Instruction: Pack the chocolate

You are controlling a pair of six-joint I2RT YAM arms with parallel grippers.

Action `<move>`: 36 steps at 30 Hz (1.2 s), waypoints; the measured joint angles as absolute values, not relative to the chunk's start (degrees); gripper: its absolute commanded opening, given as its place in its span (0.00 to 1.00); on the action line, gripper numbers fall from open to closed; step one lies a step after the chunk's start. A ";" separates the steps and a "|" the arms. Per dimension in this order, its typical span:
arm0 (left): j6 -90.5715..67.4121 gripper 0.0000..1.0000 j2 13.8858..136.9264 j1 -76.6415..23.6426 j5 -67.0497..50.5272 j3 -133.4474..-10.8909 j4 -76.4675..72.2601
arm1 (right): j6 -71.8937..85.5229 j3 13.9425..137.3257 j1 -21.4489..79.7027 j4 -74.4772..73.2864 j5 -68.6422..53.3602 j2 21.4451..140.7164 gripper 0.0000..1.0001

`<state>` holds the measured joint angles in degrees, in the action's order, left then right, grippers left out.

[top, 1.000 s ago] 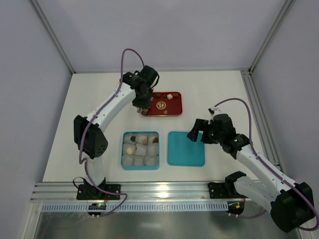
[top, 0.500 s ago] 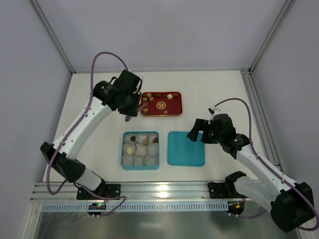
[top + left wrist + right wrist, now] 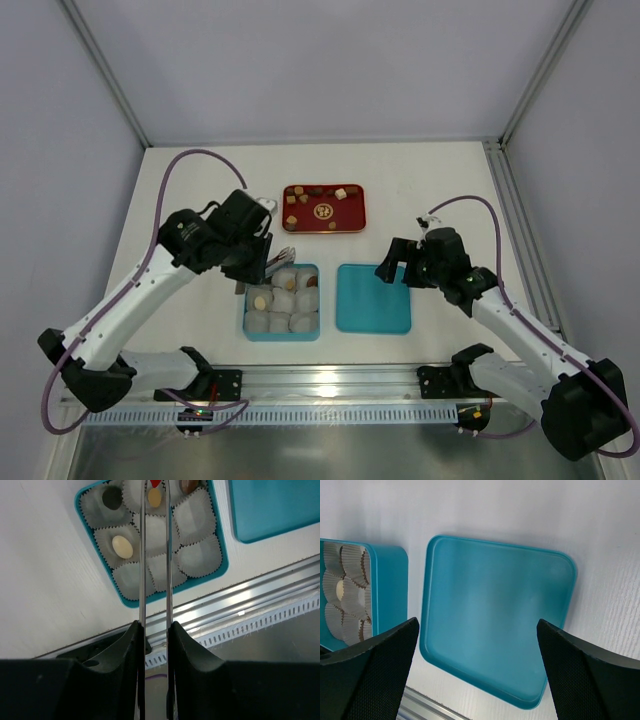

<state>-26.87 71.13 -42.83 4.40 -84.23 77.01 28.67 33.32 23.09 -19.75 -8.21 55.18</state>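
Observation:
My left gripper [image 3: 283, 257] has long thin fingers [image 3: 142, 555] and is shut on a small red chocolate [image 3: 155, 482] at their tips. It hovers over the far edge of the teal box [image 3: 282, 326]. The box holds white paper cups; some carry chocolate: a cream piece [image 3: 122, 546], a tan one [image 3: 154, 499], a dark one [image 3: 111, 497] and a brown one [image 3: 189, 485]. More chocolate pieces [image 3: 341, 193] lie on the red tray [image 3: 323, 217]. My right gripper [image 3: 398, 262] is open and empty above the teal lid [image 3: 373, 300].
The lid [image 3: 495, 615] lies flat just right of the box [image 3: 390, 585]. An aluminium rail [image 3: 330, 385] runs along the near table edge. Frame posts stand at the far corners.
My left arm has swung back from the red tray towards me, to the far edge of the teal box. My right arm has not moved.

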 measured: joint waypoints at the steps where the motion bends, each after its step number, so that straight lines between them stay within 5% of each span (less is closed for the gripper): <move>1: -27.07 0.22 70.22 -43.09 4.21 -83.35 77.12 | 28.69 33.32 23.09 -19.75 -8.05 55.18 1.00; 36: -32.91 0.27 59.31 -47.94 -0.84 -67.05 77.67 | 28.93 33.32 23.42 -19.75 -6.15 56.69 1.00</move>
